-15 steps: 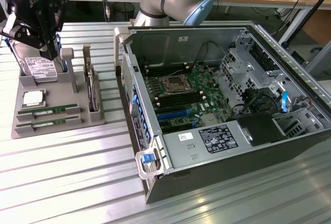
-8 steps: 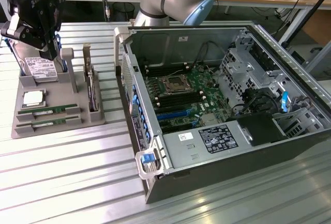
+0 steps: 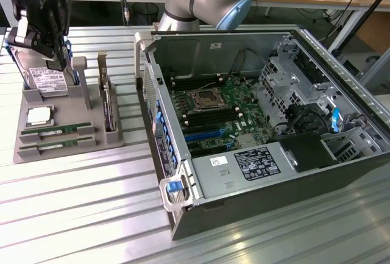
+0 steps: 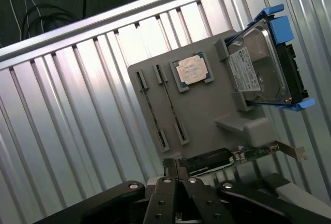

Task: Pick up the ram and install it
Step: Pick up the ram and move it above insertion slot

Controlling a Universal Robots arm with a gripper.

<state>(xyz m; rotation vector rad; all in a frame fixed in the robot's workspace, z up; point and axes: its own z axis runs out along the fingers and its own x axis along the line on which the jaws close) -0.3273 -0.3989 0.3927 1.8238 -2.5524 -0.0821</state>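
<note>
Two ram sticks, thin and green, lie side by side in the front slots of a grey holder (image 3: 85, 145): one ram (image 3: 52, 132) behind, the other (image 3: 52, 144) in front. The wrist view looks down on both sticks (image 4: 152, 111) (image 4: 173, 107). My gripper (image 3: 64, 60) hangs above the back of the holder, over the hard drive, well apart from the sticks. In the wrist view the gripper (image 4: 177, 166) has its fingers pressed together, shut on nothing.
The holder also carries a silver hard drive (image 3: 46, 78) in a blue frame, a CPU (image 3: 38, 116) and an upright expansion card (image 3: 108, 108). An open computer case (image 3: 341, 75) lies at the exterior view's right, its motherboard (image 3: 213, 114) with memory slots exposed. Ribbed metal table all round.
</note>
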